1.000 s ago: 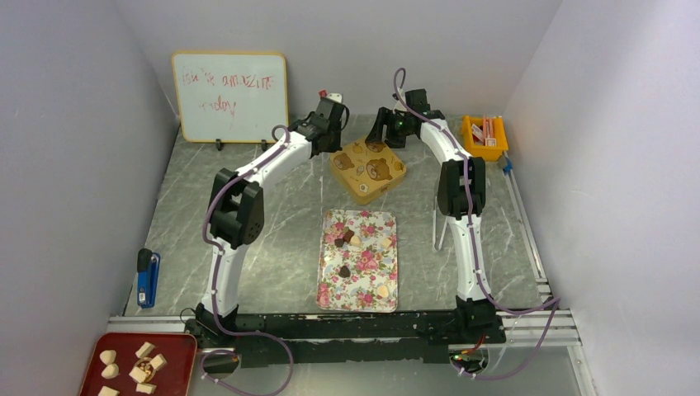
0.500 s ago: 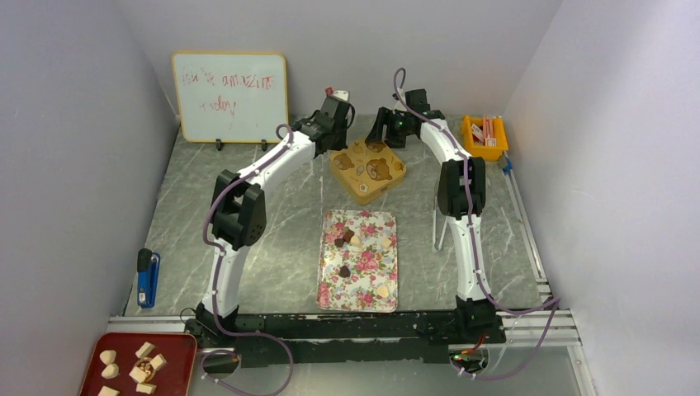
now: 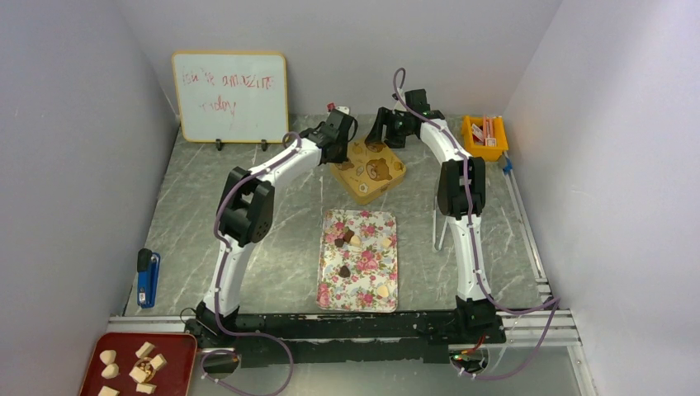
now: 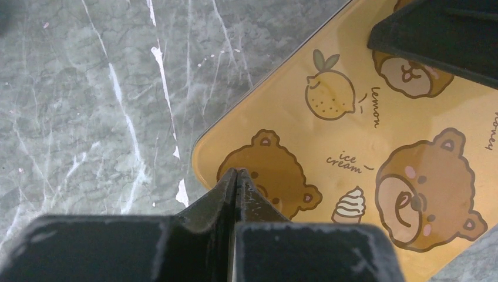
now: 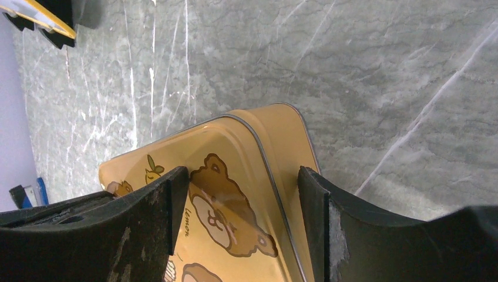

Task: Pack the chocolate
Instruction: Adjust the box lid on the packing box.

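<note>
The chocolate [image 3: 345, 239] is several small dark, tan and cream pieces scattered on a flowered tray [image 3: 363, 280] at mid-table. Behind it lies a yellow tin [image 3: 376, 175] printed with bears. My left gripper [image 3: 339, 142] is shut and empty; in the left wrist view its tips [image 4: 236, 174] hover over the tin [image 4: 352, 135] at its near-left corner. My right gripper [image 3: 386, 134] is open over the tin's far corner. In the right wrist view it [image 5: 244, 176] has one finger above the lid [image 5: 246, 153] and the other outside the rim.
A whiteboard [image 3: 231, 96] stands at the back left and an orange bin [image 3: 484, 136] at the back right. A blue tool [image 3: 147, 278] lies by the left wall. A red tray [image 3: 103, 381] with pale beige chunks sits at the near left.
My left arm has moved down, bringing its shut gripper lower over the tin's left corner. The right arm and the chocolates have not moved.
</note>
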Available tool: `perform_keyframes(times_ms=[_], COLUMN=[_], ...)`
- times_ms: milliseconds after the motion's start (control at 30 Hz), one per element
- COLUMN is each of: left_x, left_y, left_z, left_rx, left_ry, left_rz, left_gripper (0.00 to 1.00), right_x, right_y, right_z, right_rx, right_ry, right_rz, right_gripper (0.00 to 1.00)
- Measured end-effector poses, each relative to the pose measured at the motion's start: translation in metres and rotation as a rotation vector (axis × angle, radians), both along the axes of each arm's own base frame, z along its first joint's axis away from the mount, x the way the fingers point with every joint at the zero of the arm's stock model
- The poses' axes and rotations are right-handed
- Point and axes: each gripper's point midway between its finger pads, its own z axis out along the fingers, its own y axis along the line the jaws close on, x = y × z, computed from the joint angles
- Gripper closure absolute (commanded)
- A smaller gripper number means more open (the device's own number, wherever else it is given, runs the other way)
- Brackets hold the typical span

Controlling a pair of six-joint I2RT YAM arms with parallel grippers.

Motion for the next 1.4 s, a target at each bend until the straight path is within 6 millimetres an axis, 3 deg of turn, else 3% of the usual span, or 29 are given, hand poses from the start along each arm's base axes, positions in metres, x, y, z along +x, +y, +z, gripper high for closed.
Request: perform_keyframes(times_ms=[533,600,667,767,1233,1400], left_x=[0.001,0.001,-0.001,-0.004,-0.006,-0.009], left_y=[0.002,0.002,0.004,0.006,0.007,0.008], left_z=[0.001,0.002,0.003,0.006,0.058,0.068], left_rx=[0.001,0.002,0.003,0.004,-0.069,-0.09], left_ry=[-0.011,-0.012,-0.01,-0.009,-0.085,-0.097], left_rz=[0.028,0.03,0.03,0.03,0.05,0.063], left_gripper=[0.95,0.93,0.89,0.86,0.85,0.85], right_x=[0.0,0.0,0.0,-0.002,-0.004,-0.007], right_y=[0.001,0.001,0.001,0.001,0.004,0.004], right_z=[0.001,0.001,0.001,-0.002,-0.003,-0.002], right_rx=[0.004,0.004,0.004,0.001,0.004,0.0], right_ry=[-0.001,-0.002,-0.002,0.007,0.007,0.007], right_rz=[0.003,0.003,0.003,0.003,0.01,0.009], right_gripper=[0.28,0.24,0.09,0.07,0.07,0.07])
